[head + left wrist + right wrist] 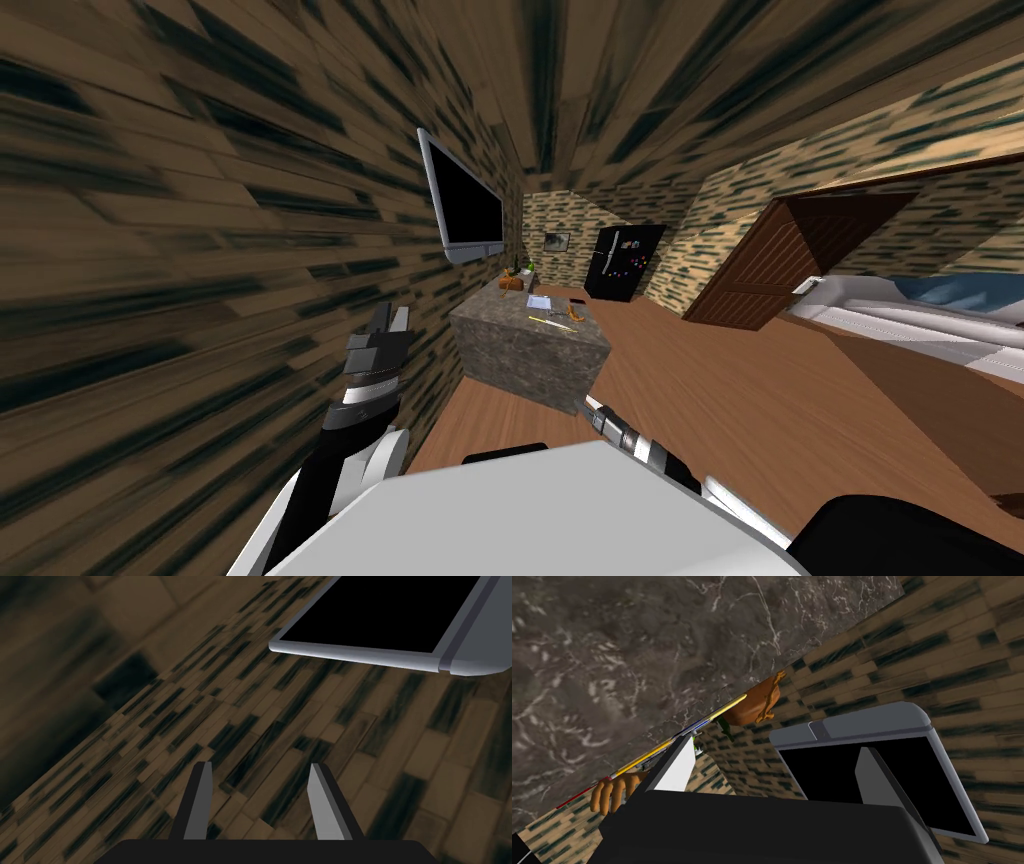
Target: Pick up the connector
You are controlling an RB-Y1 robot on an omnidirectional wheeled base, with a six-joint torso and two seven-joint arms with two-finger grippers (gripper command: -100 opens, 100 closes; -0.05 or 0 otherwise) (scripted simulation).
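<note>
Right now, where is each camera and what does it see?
Head: high up, looking down the room at the stone counter; both forearms show.
Left wrist: on left hand, facing the wall; open left pincer shows.
Right wrist: on right hand, facing the counter's side; open right pincer shows.
All three share the TV.

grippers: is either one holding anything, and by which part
Nothing is held: the left gripper and the right gripper are both open, with nothing between their fingers.
</note>
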